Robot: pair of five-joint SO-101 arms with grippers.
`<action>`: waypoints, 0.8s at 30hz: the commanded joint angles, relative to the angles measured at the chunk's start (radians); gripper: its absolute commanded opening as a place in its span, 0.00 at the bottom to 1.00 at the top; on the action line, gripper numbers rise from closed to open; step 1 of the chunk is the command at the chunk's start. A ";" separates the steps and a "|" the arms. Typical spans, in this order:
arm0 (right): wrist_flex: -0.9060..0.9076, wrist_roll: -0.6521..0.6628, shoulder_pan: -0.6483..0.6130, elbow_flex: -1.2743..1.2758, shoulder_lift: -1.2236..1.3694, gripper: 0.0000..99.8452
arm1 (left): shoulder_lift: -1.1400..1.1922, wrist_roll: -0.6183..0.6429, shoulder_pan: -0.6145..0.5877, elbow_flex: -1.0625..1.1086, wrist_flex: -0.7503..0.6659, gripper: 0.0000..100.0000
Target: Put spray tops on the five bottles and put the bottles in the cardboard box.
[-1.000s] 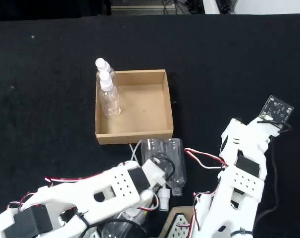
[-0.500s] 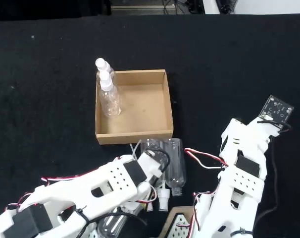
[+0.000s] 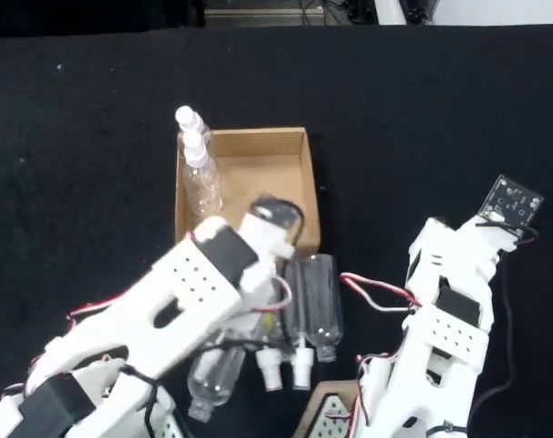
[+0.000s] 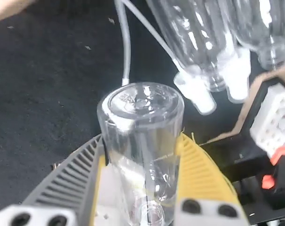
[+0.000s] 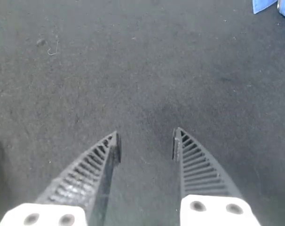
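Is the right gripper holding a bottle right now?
No, the right gripper is open, and bare black table shows through its gap.

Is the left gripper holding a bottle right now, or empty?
Holding one: a clear bottle sits between the left gripper's fingers, which press against both its sides.

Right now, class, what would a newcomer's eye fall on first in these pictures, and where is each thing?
The left gripper clamps a clear bottle above the black table. Other bottles lie on the table against the near wall of the cardboard box. Inside the box, a spray-topped bottle stands in the far left corner.
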 commanded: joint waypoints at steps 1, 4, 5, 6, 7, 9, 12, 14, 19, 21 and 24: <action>-0.025 0.003 0.015 -0.004 -0.025 0.17 | -0.017 -0.003 -0.093 -0.074 0.017 0.11; -0.025 0.003 0.015 -0.004 -0.025 0.17 | -0.017 -0.002 -0.165 -0.056 0.017 0.11; -0.025 0.003 0.015 -0.004 -0.025 0.17 | -0.017 -0.002 -0.193 -0.048 0.017 0.11; -0.025 0.003 0.015 -0.004 -0.025 0.17 | -0.017 -0.002 -0.219 -0.047 0.017 0.11; -0.025 0.003 0.015 -0.004 -0.025 0.17 | -0.017 -0.002 -0.242 -0.045 0.017 0.11; -0.025 0.003 0.015 -0.004 -0.025 0.17 | -0.017 -0.003 -0.294 -0.042 0.017 0.11; -0.025 0.005 0.015 -0.004 -0.025 0.17 | -0.017 -0.003 -0.381 -0.042 0.017 0.11; -0.025 0.005 0.015 -0.004 -0.025 0.17 | -0.017 -0.003 -0.446 -0.042 0.017 0.11; -0.025 0.005 0.015 -0.004 -0.025 0.17 | -0.017 -0.083 -0.642 -0.051 0.015 0.11; -0.025 0.005 0.015 -0.004 -0.025 0.17 | -0.015 -0.112 -0.757 -0.053 0.012 0.11; -0.025 0.003 0.015 -0.004 -0.025 0.17 | -0.009 -0.132 -0.921 -0.053 -0.017 0.11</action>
